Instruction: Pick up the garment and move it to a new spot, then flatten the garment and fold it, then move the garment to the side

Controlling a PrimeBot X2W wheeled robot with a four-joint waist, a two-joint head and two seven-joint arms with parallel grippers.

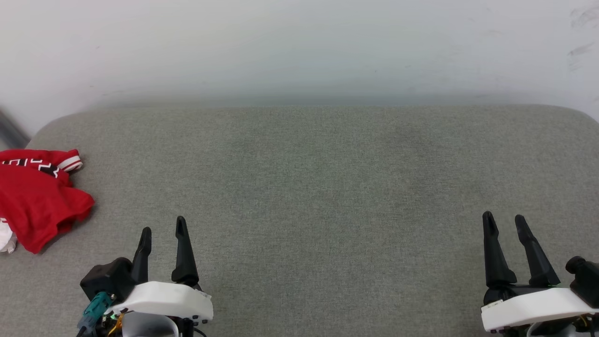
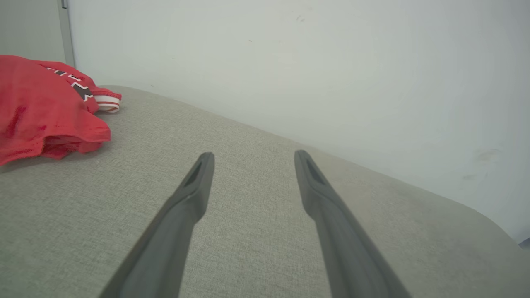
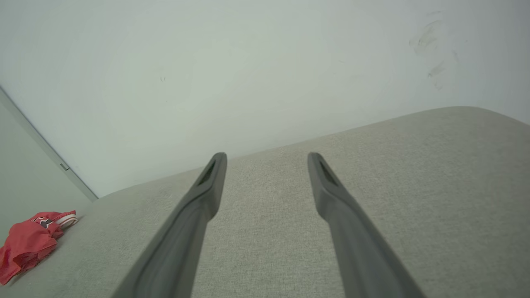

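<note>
The garment is a crumpled red jersey with striped trim and black lettering, heaped at the far left of the grey surface. It also lies at the upper left in the left wrist view, garment, and small at the lower left in the right wrist view, garment. My left gripper stands open to the right of the heap, apart from it, with nothing between its fingers. At the lower right my right gripper is open too, far from the cloth. Left gripper and right gripper both hover over bare fabric.
The grey upholstered surface has rounded far corners and ends at a pale wall behind it. A bit of white cloth shows at the left edge under the red heap. A grey strip runs down the wall at the far left.
</note>
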